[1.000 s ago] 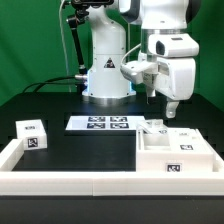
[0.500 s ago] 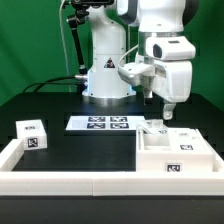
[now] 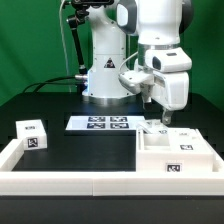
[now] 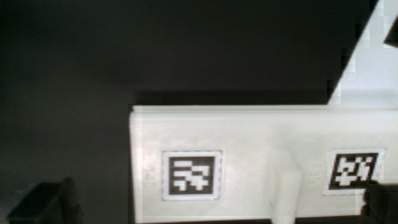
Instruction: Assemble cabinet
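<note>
Cabinet (image 3: 176, 152): lay just beneath gripper (image 3: 163, 120), rear edge nearest, long side across exterior view. Gripper: spread wide, held nothing.

Cabinet (image 3: 178, 158): white, black-and-white square tags, below the dark fingers (image 4: 43, 202). Table (image 3: 50, 105): black. Marker board (image 3: 100, 123): white, same tags.

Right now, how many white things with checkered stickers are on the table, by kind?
Small cube: 1
Marker board: 1
Cabinet: 1
Total: 3
</note>
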You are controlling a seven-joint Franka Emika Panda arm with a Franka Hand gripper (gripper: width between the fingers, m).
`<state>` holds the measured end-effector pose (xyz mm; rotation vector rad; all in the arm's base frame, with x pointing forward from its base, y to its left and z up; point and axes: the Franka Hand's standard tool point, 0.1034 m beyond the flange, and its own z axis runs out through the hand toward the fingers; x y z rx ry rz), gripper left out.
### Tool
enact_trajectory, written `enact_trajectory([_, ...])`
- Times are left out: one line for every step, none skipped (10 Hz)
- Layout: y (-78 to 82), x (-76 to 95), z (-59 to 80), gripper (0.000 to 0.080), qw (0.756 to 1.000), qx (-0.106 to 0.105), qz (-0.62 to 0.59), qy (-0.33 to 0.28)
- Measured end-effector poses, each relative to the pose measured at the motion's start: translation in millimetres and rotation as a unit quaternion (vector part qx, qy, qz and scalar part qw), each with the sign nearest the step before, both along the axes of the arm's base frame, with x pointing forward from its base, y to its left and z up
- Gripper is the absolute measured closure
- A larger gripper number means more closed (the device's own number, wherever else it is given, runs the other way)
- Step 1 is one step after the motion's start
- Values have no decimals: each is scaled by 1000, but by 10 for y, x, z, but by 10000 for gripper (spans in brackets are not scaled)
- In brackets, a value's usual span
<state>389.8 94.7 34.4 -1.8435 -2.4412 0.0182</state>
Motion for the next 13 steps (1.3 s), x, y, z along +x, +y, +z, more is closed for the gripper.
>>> enact_trajectory([35,-53,-77,2,1000,6,1,1])
enact_trajectory([54,-93,-149,2,1000,11,0,4])
enact_trajectory([54,-107,-175,2,1000,11,-1,7])
enact_trajectory([51,-117,-187,2,1000,12,-2,9])
enact_trajectory([51,-124,-194,127,1000,11,-3,10])
enact_trajectory([50,-124,-195,127,1000,11,-4,11])
enact_trajectory([43,-124,-196,279,1000,11,-5,11])
enact_trajectory([28,-126,-203,419,1000,11,-6,12])
enact_trajectory([13,-139,-223,553,1000,11,-8,14])
enact_trajectory([-12,-150,-244,553,1000,11,-11,17])
enact_trajectory([-31,-136,-239,727,1000,11,-14,15])
enact_trajectory([-35,-118,-221,727,1000,10,-15,13])
enact_trajectory([-35,-118,-224,728,1000,11,-15,13])
